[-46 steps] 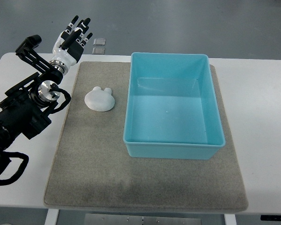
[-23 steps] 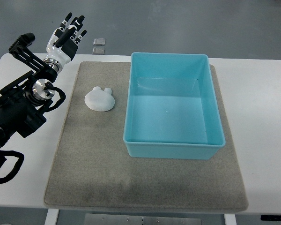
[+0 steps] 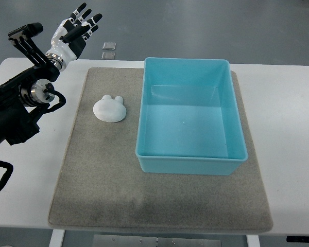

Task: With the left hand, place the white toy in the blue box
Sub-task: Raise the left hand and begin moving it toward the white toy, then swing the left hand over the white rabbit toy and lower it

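Clearly the reach has not begun: the left hand [image 3: 74,32] hangs beyond the tabletop's [image 3: 283,113] far left corner, fingers spread and holding nothing, well apart from the white toy [image 3: 109,108]. Next it must come down over that toy, a rounded, two-eared lump lying on the grey mat [image 3: 103,175] beside the blue box [image 3: 189,119].
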Controlling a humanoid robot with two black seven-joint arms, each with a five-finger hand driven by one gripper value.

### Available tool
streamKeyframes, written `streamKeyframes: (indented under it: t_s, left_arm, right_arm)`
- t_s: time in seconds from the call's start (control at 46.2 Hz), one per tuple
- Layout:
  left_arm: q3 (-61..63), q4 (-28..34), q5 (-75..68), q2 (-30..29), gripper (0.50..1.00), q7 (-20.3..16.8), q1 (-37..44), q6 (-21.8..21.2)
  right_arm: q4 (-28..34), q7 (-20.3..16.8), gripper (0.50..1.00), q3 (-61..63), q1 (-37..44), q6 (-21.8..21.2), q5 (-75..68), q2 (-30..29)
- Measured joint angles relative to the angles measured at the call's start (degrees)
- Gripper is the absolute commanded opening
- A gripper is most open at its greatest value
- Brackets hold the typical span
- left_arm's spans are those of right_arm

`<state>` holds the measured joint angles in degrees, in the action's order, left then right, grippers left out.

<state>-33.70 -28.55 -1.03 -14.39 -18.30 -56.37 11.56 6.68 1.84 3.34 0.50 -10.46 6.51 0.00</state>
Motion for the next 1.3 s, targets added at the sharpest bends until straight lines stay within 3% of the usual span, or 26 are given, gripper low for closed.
streamKeyframes:
  t_s: [0.347, 0.715, 0.975, 1.3]
  left_arm:
    - [12.4, -8.2, -3.1, -6.9, 0.990, -0.1, -2.9, 0.3]
    - [15.7, -18.3, -26.6, -15.0, 0.992, -0.2, -3.5, 4.0]
    - [18.4, -18.8, -31.1, -17.1, 0.990, 0.0, -4.2, 12.5]
    - [18.5, -20.7, -47.3, -20.6, 0.990, -0.2, -6.0, 13.5]
  right_arm:
    - [0.0, 0.0, 0.936, 0.0, 0.0, 0.0, 0.0, 0.0]
    - [0.0, 0.0, 0.936, 0.0, 0.0, 0.0, 0.0, 0.0]
    - [0.0, 0.0, 0.936, 0.0, 0.0, 0.0, 0.0, 0.0]
    - [0.0, 0.0, 0.936, 0.0, 0.0, 0.0, 0.0, 0.0]
